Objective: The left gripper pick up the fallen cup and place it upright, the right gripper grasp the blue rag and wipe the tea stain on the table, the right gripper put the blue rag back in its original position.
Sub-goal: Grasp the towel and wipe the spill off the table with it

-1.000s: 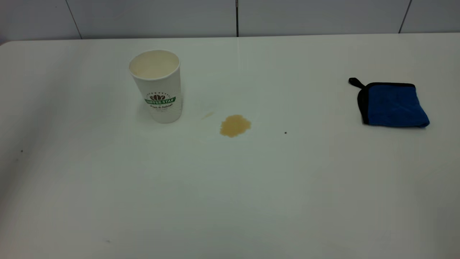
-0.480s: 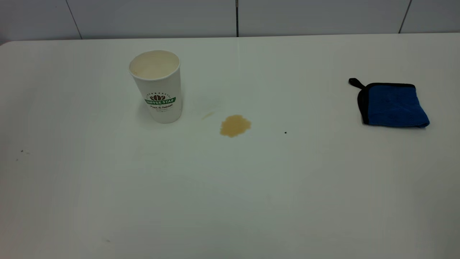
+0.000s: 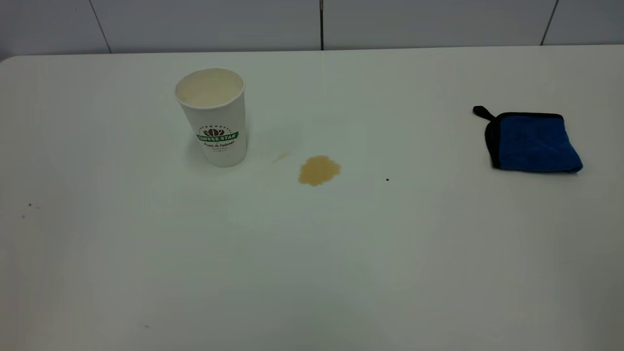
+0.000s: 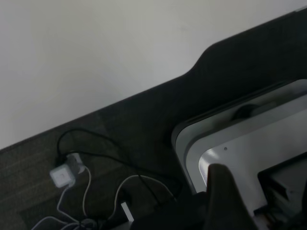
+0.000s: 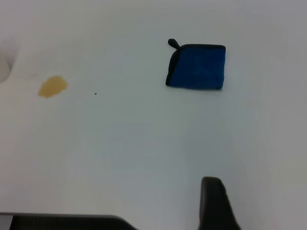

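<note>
- Nearest to me, neither arm reaches into the exterior view. Each wrist view shows a single dark finger: the left gripper's finger (image 4: 223, 196) hangs past the table's edge over a dark floor with cables (image 4: 86, 191), and the right gripper's finger (image 5: 216, 203) hovers above bare tabletop at the near side. Neither touches or holds anything, and I cannot tell how far either one is open.
- The table (image 3: 312, 273) is plain white across its whole near half.
- Farther in, near the middle, lies one tea stain (image 3: 319, 170), a tan blotch with a faint smear (image 3: 281, 156) just to its left. One tiny dark speck (image 3: 387, 179) sits to its right.
- One cup (image 3: 213, 117) stands upright left of the stain, close by but apart from it, logo facing me.
- One blue rag (image 3: 531, 142) lies flat at the far right, well apart from the stain, its black loop pointing left and away.
</note>
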You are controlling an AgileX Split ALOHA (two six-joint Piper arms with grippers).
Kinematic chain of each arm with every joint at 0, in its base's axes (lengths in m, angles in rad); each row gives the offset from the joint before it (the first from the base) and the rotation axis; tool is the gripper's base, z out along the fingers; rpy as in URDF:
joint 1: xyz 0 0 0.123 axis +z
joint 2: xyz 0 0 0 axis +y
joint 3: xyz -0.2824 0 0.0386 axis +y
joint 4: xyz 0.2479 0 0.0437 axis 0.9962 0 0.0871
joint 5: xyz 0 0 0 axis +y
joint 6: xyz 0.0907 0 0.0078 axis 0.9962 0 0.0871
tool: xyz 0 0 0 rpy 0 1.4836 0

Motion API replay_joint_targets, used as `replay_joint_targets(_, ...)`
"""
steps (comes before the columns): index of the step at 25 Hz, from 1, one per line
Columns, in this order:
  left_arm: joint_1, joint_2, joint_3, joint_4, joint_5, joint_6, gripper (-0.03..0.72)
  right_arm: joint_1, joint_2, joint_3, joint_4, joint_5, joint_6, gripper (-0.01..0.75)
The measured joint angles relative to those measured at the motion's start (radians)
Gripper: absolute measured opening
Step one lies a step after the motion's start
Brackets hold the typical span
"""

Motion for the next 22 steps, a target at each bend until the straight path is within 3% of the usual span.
replay_joint_targets(5,0.0,-0.206,0.144,0.028,-0.04,0.0,0.431,0.0,0.0,0.0,0.0,0.0,0.0,0.495)
replay_joint_targets(17,0.001,-0.643,0.157,0.045,-0.03,0.0,0.43,0.0,0.0,0.0,-0.001,0.0,0.0,0.495)
replay_joint_targets(22,0.089,-0.701,0.157,0.045,-0.025,0.0,0.429,0.0,0.0,0.0,-0.001,0.0,0.0,0.495)
